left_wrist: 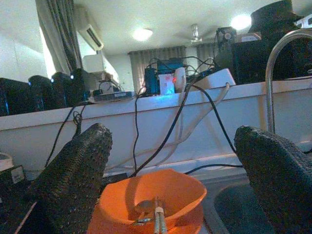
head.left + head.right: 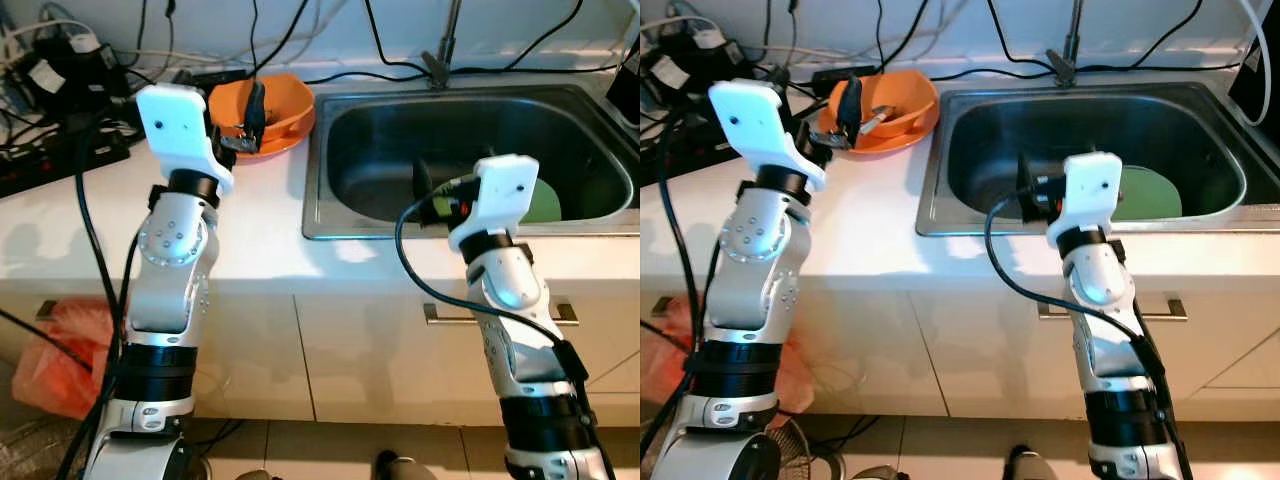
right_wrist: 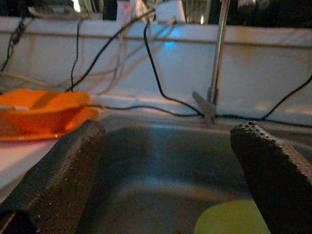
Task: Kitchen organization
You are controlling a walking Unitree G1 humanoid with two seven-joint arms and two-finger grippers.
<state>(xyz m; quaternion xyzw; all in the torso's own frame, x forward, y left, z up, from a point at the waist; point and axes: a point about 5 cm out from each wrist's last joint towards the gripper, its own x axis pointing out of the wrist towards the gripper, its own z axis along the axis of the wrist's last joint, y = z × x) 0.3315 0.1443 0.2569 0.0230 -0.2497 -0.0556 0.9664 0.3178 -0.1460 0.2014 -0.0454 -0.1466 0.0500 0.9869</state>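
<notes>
Left gripper (image 1: 170, 195) wide open, just short of orange bowl (image 2: 280, 105), fingers (image 1: 73, 180) spread either side of it in wrist view. Bowl on counter (image 2: 260, 215) left of sink (image 2: 330, 215), beside its rim. Chopsticks (image 1: 157, 222) plus metal utensil in bowl, long axis toward gripper. Right gripper (image 3: 170, 180) wide open, over sink front edge, aimed level across basin. Green plate (image 2: 1145, 195) flat on basin floor, right side.

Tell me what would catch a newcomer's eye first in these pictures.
The bright orange bowl on the white counter, left of the steel sink, stands out most; it holds utensils, and the left gripper hovers open over it. Next comes the green plate lying in the sink basin, with the right gripper held open above the basin's near edge.
</notes>
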